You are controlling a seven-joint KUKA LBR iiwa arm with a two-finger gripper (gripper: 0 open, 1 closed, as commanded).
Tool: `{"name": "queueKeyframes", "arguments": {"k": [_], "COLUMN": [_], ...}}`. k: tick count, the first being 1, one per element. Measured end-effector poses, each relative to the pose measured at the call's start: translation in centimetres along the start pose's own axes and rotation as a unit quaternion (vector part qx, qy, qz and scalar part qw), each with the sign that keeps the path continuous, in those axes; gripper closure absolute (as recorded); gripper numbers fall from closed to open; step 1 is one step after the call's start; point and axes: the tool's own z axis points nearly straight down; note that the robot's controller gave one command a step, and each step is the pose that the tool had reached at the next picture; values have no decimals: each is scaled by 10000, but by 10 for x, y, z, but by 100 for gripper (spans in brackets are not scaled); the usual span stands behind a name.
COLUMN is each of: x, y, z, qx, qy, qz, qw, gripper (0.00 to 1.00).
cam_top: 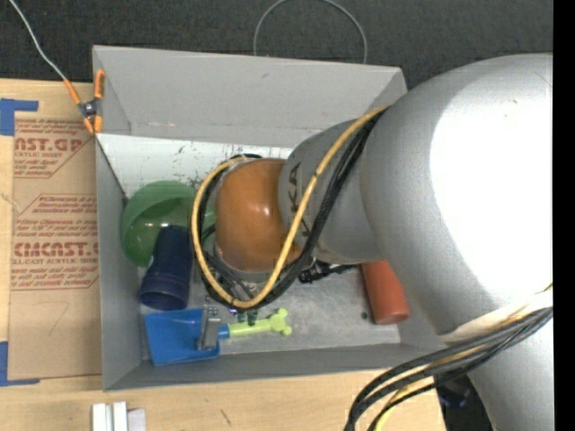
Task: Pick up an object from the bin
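My gripper (212,330) is low in the bin's near left part, under the arm's orange cover. Its tip sits on the right edge of a flat blue piece (175,338) lying in the near left corner. The light green handle of this blue piece, a toy (260,327) shovel, lies just right of the tip, touching or nearly touching it. A dark blue cup (169,270) lies on its side just above the blue piece, its mouth toward the near wall. Behind the cup rests a green bowl (151,215), tipped on its side.
A red-orange cylinder (384,293) lies near the bin's right side, partly under the arm. The arm and its cables cover the middle and right of the bin. The bin's walls are close on the left and near sides.
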Motion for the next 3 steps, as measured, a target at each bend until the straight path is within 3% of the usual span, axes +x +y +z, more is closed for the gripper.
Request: {"name": "queueKeyframes", "arguments": {"k": [1,3], "x": [10,10], "y": [21,21], "z": [-4,-4], "qx": [-7,-9], "qy": [-23,-22], "qz": [-672,-672], "qw": [9977,9977], "gripper": [100,100]}}
